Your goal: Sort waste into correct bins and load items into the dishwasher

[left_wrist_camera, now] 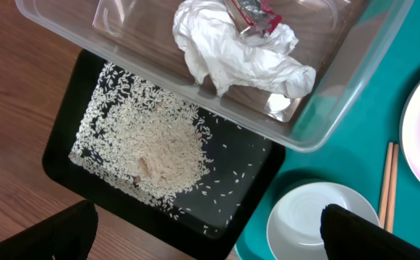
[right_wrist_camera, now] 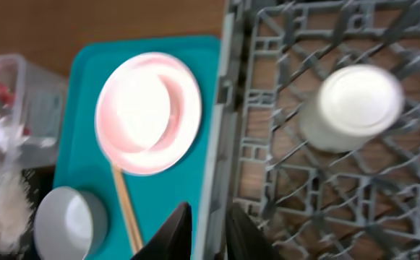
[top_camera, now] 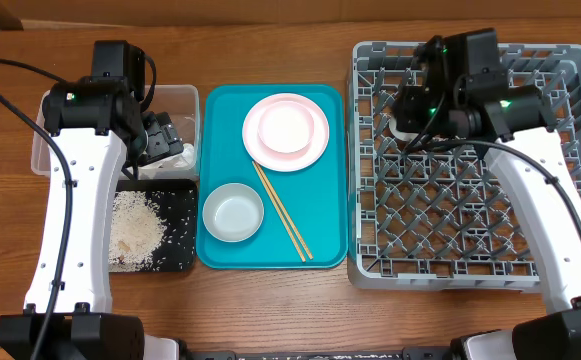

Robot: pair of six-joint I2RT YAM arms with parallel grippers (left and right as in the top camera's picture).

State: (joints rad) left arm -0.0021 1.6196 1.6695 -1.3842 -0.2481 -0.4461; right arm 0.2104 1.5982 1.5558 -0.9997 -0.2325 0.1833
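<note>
The clear tub [top_camera: 182, 96] holds the crumpled napkin [left_wrist_camera: 231, 58] and the red wrapper [left_wrist_camera: 256, 14]. The black tray [top_camera: 177, 245] holds loose rice [left_wrist_camera: 159, 144]. My left gripper [left_wrist_camera: 210, 238] is open and empty, above the black tray's far edge. The pink bowl [top_camera: 286, 125] sits on the pink plate [top_camera: 312, 150]. Two chopsticks [top_camera: 282, 210] lie next to them. The white cup [right_wrist_camera: 358, 105] stands upside down in the grey rack [top_camera: 470, 230]. My right gripper [right_wrist_camera: 208, 231] is nearly shut and empty, over the rack's left edge.
The teal serving tray [top_camera: 325, 235] lies between the bins and the rack and carries the plate, both bowls and the chopsticks. Bare wooden table shows along the front and far left. Black cables run beside both arms.
</note>
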